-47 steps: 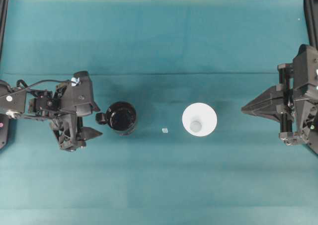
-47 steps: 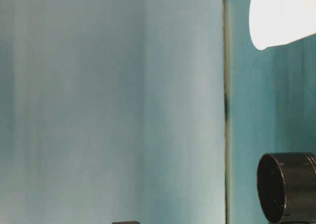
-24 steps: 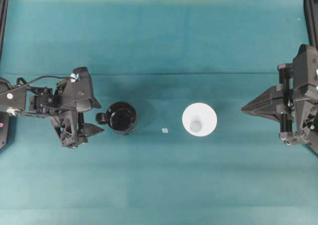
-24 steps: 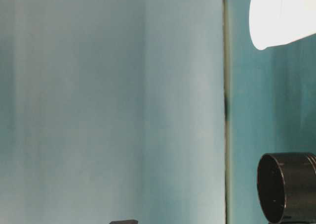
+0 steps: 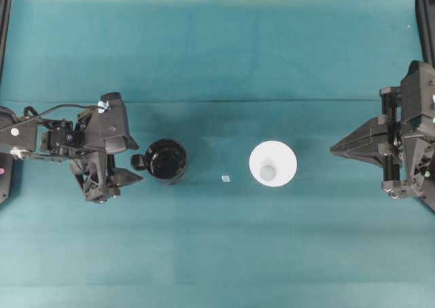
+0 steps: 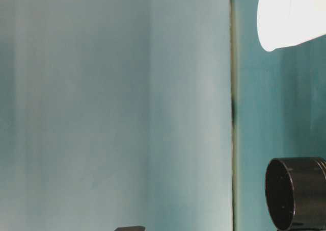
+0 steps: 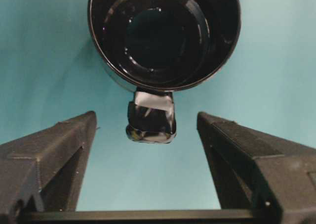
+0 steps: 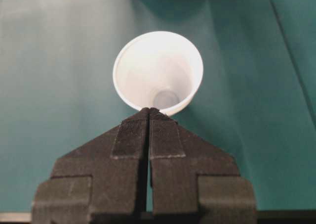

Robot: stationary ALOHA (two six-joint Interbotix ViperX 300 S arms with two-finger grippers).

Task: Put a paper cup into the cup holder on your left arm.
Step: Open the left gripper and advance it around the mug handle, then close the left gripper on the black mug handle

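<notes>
Left gripper point(image 7: 148, 130) fingers apart, flanking cup holder point(image 7: 164, 36) handle. Right gripper point(image 8: 148, 116) fingers together, hiding paper cup point(image 8: 158, 71) near rim.

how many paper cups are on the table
1. The paper cup stands upright right of centre, between the small pale scrap and the right gripper. None seems hidden.

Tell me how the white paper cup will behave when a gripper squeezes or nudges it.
The paper cup looks thin-walled, so it probably dents if squeezed. It stands upright on a base narrower than its rim, so a nudge near the top may tip it. Once on its side, the taper would likely make it roll in a curve.
</notes>
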